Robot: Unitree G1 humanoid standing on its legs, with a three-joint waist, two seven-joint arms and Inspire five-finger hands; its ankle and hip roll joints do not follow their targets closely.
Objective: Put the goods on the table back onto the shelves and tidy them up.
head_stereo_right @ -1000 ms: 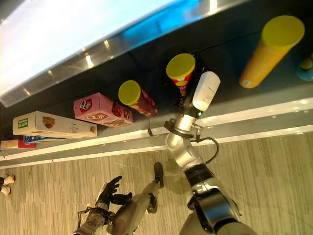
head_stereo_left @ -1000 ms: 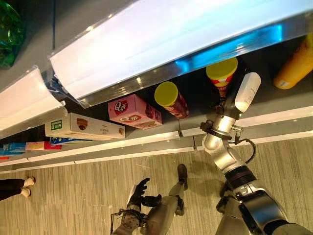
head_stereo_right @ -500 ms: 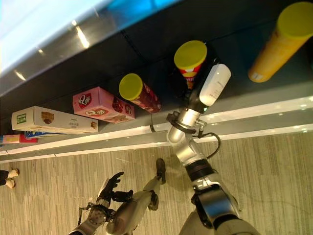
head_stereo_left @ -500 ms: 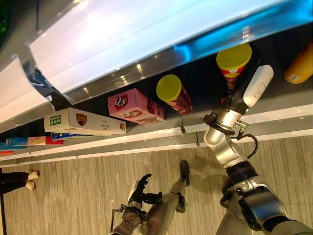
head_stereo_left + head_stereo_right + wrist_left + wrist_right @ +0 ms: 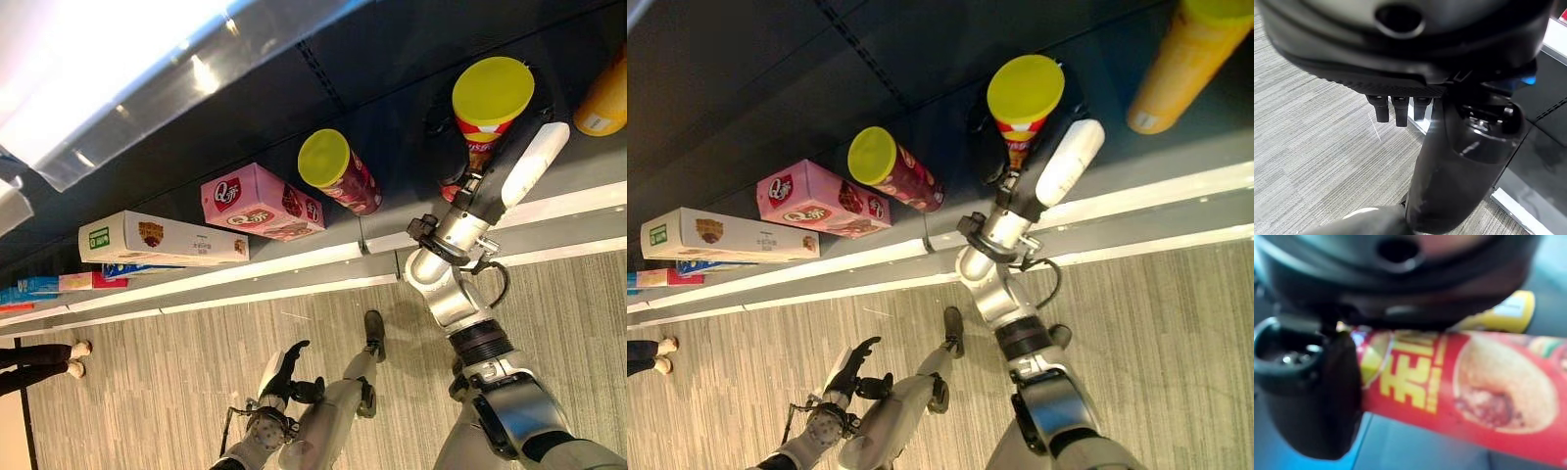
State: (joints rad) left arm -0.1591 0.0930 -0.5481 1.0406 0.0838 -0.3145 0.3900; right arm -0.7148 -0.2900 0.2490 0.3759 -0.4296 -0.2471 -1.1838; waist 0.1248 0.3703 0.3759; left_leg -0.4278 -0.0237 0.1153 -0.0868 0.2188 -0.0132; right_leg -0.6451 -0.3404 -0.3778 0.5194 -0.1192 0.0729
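Gripping the red can (image 5: pixel 482 122) on the shelf (image 5: pixel 294 269) — right hand (image 5: pixel 480 191); left hand (image 5: pixel 279 377) open — idle

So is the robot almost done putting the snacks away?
Some look done: a pink box, a dark red can and a long white box already sit on the shelf. The right hand is holding a red can over the shelf. The left hand hangs open, low by the floor. I can't see the table.
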